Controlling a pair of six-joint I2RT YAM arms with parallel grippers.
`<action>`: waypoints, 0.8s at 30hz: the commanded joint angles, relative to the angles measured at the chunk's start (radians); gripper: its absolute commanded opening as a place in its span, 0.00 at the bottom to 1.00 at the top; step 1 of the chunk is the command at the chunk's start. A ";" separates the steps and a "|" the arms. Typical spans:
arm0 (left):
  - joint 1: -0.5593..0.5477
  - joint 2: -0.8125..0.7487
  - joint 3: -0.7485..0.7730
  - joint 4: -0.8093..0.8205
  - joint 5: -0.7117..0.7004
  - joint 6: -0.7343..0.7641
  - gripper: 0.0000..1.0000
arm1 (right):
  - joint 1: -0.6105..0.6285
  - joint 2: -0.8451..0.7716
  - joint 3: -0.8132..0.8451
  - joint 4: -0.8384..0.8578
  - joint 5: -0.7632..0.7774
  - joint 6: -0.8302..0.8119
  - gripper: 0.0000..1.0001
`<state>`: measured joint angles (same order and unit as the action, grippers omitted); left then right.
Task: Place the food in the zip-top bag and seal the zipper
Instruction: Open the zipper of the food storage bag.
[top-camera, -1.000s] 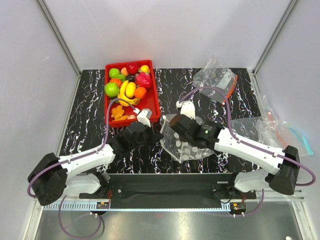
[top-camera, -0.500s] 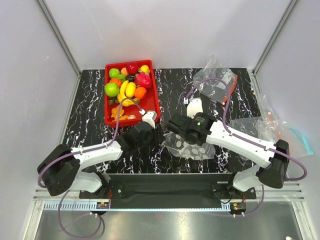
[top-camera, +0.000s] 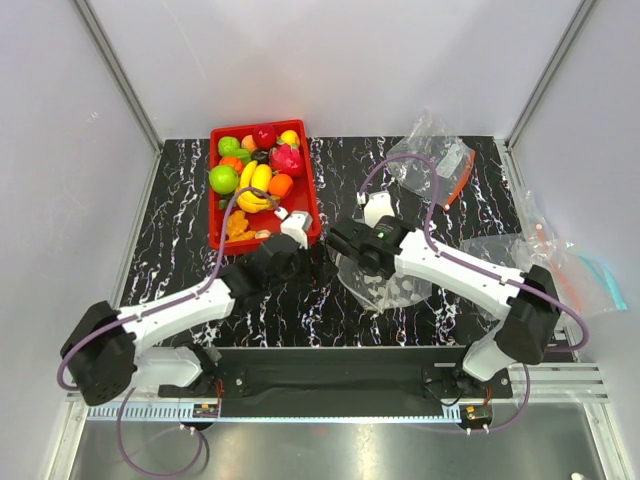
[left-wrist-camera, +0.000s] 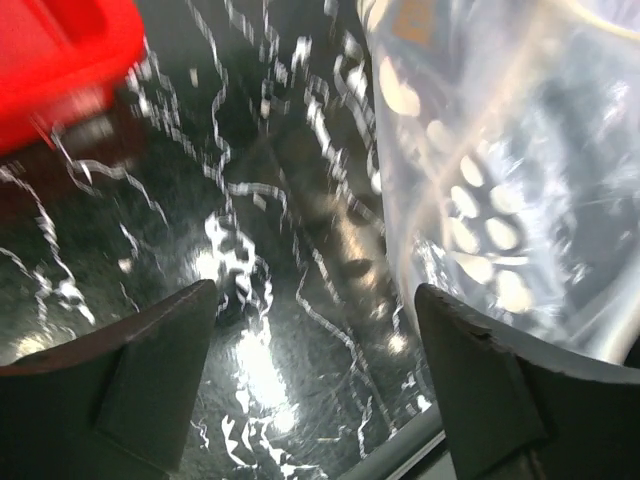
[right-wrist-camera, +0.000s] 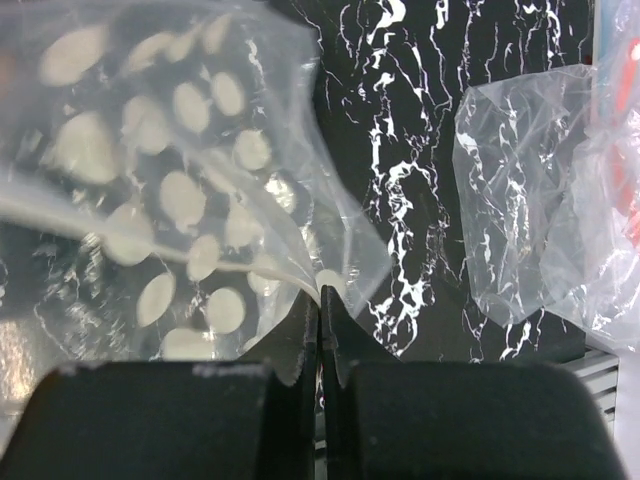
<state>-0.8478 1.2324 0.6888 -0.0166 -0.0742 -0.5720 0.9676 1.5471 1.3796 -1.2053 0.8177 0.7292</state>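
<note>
Bag: crinkly clear film, white oval dots, pinched in right claw; left claw spread wide, empty.

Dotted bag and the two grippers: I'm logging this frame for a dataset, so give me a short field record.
zip-top bag: held at one edge, no fruit visible inside
right gripper: shut, pinching the bag's edge
left gripper: open, empty, beside the bag
food: all in the red tray
task state: filling not yet begun
</note>
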 joint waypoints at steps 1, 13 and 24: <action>0.035 -0.068 0.046 -0.040 -0.073 0.024 0.88 | -0.033 0.019 0.004 0.088 -0.014 -0.068 0.00; 0.356 -0.102 0.057 -0.031 0.108 -0.005 0.99 | -0.076 0.039 0.079 -0.022 -0.012 -0.082 0.00; 0.596 0.282 0.461 -0.341 -0.190 -0.040 0.99 | -0.078 -0.015 0.061 0.009 -0.071 -0.143 0.00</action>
<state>-0.2649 1.4048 1.0271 -0.2672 -0.1661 -0.5919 0.8959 1.5787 1.4200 -1.2049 0.7631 0.6197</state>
